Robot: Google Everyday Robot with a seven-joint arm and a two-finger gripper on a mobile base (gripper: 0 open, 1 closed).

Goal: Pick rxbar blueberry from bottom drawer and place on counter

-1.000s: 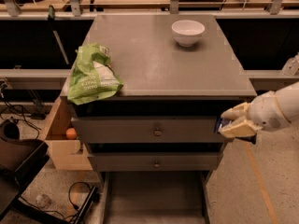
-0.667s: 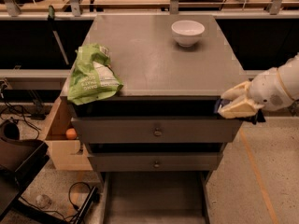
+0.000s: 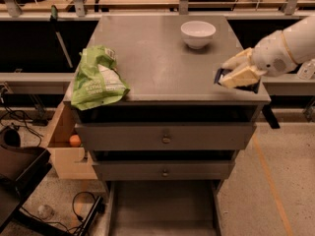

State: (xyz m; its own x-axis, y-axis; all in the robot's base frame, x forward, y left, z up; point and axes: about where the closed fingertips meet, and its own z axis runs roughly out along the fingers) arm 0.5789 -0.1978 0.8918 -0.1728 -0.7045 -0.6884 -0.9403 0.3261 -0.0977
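My gripper (image 3: 235, 70) reaches in from the right on a white arm and is shut on the rxbar blueberry (image 3: 241, 85), a dark navy flat wrapper held between its pale fingers. It holds the bar over the right front corner of the counter (image 3: 157, 58), just above the surface. The bottom drawer (image 3: 162, 205) is pulled open below, its grey floor bare where it shows.
A white bowl (image 3: 198, 34) stands at the back right of the counter. A green and white snack bag (image 3: 97, 78) lies at its left front edge. A light wooden box (image 3: 66, 144) with an orange ball (image 3: 75, 140) sits left of the cabinet. Two upper drawers are closed.
My gripper has risen with the rxbar from beside the upper drawer's right edge to over the counter's right front corner.
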